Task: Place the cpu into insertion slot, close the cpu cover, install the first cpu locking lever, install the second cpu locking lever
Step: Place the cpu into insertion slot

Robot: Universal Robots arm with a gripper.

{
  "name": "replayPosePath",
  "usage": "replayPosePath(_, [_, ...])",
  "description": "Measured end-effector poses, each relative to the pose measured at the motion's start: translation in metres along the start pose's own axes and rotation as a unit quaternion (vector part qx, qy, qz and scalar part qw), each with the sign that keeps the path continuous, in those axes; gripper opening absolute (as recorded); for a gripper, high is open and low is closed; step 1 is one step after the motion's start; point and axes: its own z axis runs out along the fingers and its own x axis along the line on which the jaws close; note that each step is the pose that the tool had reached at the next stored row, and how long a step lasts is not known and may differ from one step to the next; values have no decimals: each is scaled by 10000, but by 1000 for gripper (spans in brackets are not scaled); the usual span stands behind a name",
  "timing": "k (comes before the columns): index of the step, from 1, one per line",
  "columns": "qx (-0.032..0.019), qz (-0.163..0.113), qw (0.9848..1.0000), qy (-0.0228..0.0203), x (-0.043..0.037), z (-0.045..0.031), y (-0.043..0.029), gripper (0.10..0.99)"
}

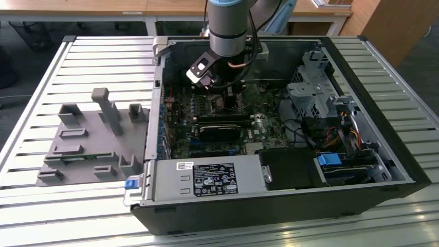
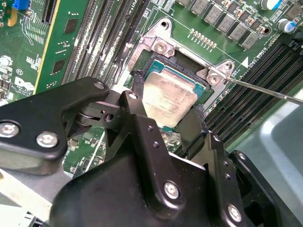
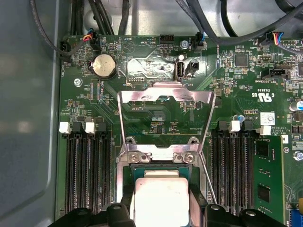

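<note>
Fingers [image 2: 198, 126] clasp cpu [image 2: 168, 99] both sides, at insertion slot [image 2: 166, 60]; cpu cover [image 3: 165, 93] raised.

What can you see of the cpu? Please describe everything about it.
The cpu is a small, flat, square chip with a pale silver-grey metal top, slightly smudged, and a thin green edge around it. It lies at the insertion slot, within the black rim; whether it is fully seated I cannot tell. The two black fingers of the hand press on two opposite edges. The cpu cover is swung open, so nothing lies on the chip.
</note>
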Motion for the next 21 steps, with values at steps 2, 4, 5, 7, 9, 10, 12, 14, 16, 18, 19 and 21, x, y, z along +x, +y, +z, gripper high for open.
replayPosePath(2, [0, 0, 10000, 0, 0, 0, 0, 553])
replayPosePath(4, [0, 0, 10000, 0, 0, 0, 0, 616])
replayPosePath(5, [0, 0, 10000, 0, 0, 0, 0, 616])
replayPosePath(7, [0, 0, 10000, 0, 0, 0, 0, 616])
replayPosePath(9, [0, 0, 10000, 1, 0, 0, 0, 616])
replayPosePath(10, [0, 0, 10000, 0, 0, -2, 0, 616])
replayPosePath(12, [0, 0, 10000, -1, 0, -16, 1, 616])
replayPosePath(14, [0, 0, 10000, 0, 0, -36, 2, 616])
replayPosePath(16, [0, 0, 10000, 0, 0, -63, 4, 616])
replayPosePath(18, [1, 0, 10000, -1, 0, -91, 6, 616])
replayPosePath(19, [2, 0, 10000, 0, 0, -100, 6, 616])
replayPosePath(21, [4, 0, 10000, 0, 0, -114, 8, 604])
